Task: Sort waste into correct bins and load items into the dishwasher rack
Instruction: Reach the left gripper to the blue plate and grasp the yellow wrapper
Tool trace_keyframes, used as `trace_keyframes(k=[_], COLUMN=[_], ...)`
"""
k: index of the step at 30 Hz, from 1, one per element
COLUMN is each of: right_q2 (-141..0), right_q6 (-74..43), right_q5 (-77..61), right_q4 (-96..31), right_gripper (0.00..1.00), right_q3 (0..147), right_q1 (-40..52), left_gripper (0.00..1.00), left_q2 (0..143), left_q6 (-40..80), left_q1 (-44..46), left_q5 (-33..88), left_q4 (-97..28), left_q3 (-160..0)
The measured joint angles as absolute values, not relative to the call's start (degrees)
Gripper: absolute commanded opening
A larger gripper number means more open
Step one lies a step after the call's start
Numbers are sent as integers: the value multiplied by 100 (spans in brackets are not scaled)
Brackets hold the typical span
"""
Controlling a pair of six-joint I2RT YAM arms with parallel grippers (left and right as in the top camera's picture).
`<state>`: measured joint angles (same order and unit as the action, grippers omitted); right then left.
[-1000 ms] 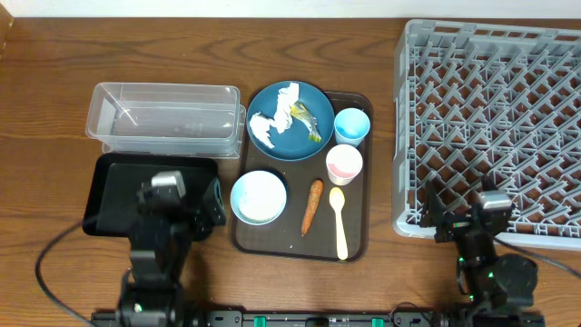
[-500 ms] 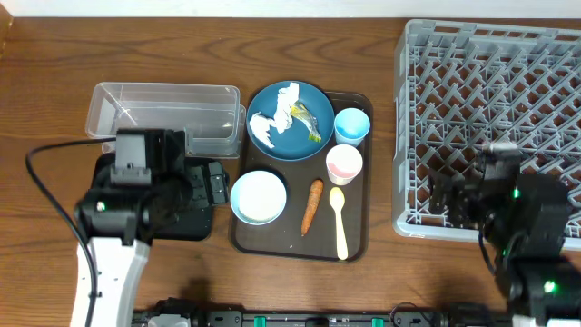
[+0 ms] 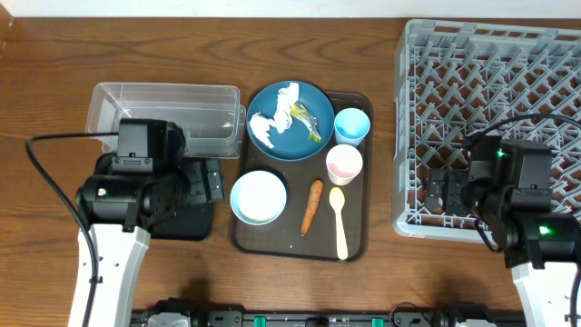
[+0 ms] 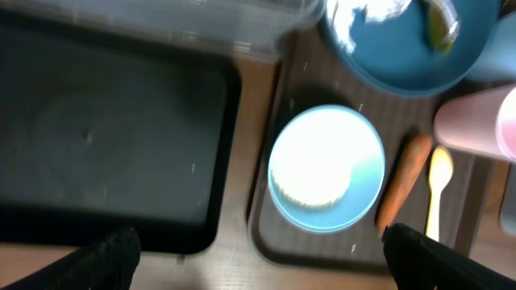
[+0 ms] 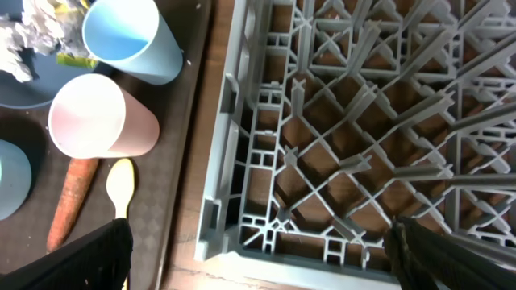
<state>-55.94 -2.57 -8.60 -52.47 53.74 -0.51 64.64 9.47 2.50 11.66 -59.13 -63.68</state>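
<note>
On the brown tray, the dark blue plate (image 3: pixel 295 143) carries crumpled white paper (image 3: pixel 270 123) and a yellow-green wrapper (image 3: pixel 309 118). Beside it stand a light blue cup (image 3: pixel 351 126) and a pink cup (image 3: pixel 344 164). In front lie the light blue bowl (image 3: pixel 259 197), orange carrot (image 3: pixel 311 206) and pale yellow spoon (image 3: pixel 339 222). My left gripper (image 3: pixel 213 184) hangs open over the black tray's (image 3: pixel 109 218) right edge, with the bowl (image 4: pixel 326 167) to its right. My right gripper (image 3: pixel 445 193) is open above the grey rack's (image 3: pixel 495 100) front-left corner (image 5: pixel 242 234). Neither holds anything.
The clear tub (image 3: pixel 165 118) stands behind the black tray, close to the plate. The brown serving tray (image 3: pixel 356 247) lies between the bins and the rack. Bare wood shows along the table's front edge and at the back.
Both arms have mainly tilted their grippers in place, the left over the black tray, the right over the rack's near corner. Both grippers stayed open.
</note>
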Motion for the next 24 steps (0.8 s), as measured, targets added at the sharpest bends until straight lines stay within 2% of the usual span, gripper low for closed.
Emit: trace_keyframes(k=[6,15,22,24], right_q2=[-5610,-5610,-5610,-5610], right_q6=[-257,-257,-257,-257], right_q5=[-862,-860,-860,-860], right_q4=[-5242,-5251,-5251,-5251], right_gripper=[99,99,99,99], right_q3=[5374,5374,5374,5374], right_q1=[-51,-51,-51,-51], left_gripper=[98,98,100,97], left_q2=[7107,9168,10125,10346], left_q6=[963,596,484,469], left_q1=[668,1363,1704,1793], left_q5=[1140,1009,1013,1011], left_q4=[-5520,-4862,-3837,-3638], left_q3=[-6692,-8377,-8538,-8538])
